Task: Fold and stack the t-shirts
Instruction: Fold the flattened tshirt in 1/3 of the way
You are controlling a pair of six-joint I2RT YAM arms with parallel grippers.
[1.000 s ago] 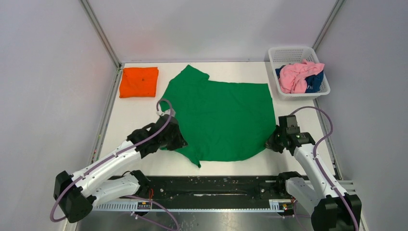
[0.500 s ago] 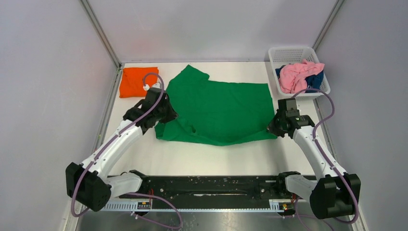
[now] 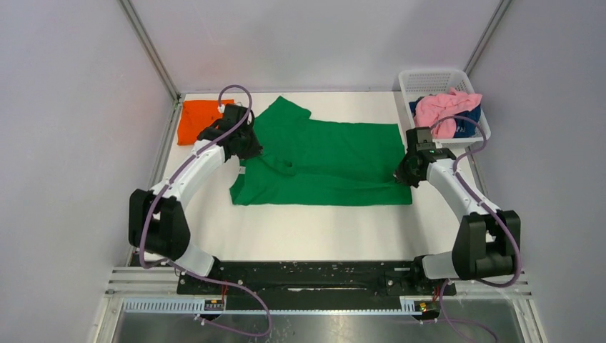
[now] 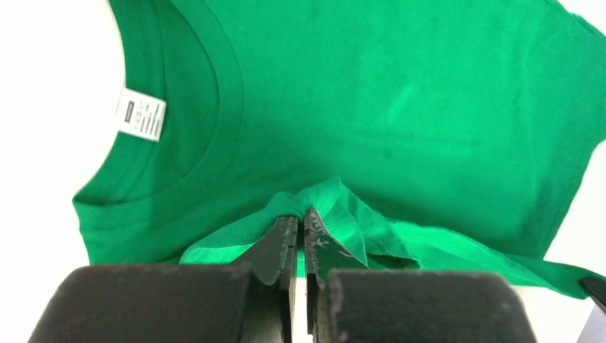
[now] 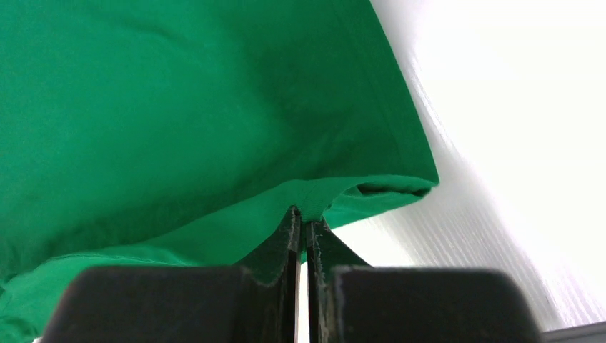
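Note:
The green t-shirt (image 3: 336,153) lies on the white table, its near half folded back over the far half. My left gripper (image 3: 250,151) is shut on a pinch of the green t-shirt (image 4: 400,107) near the collar, where the white neck label (image 4: 141,114) shows. My right gripper (image 3: 401,176) is shut on the green shirt's hem (image 5: 179,128) at its right edge. A folded orange t-shirt (image 3: 194,118) lies at the far left, partly behind my left arm. Pink (image 3: 439,111) and navy (image 3: 468,121) t-shirts lie crumpled in a basket.
A white plastic basket (image 3: 429,78) stands at the far right corner. Metal frame posts and grey walls close in the table on the left, right and back. Bare white table (image 3: 321,229) lies between the green shirt and the black base rail (image 3: 307,275).
Both grippers have carried the green shirt's near edge away from the arm bases, over the rest of the shirt. The shirt now lies folded in half, with a straight near edge.

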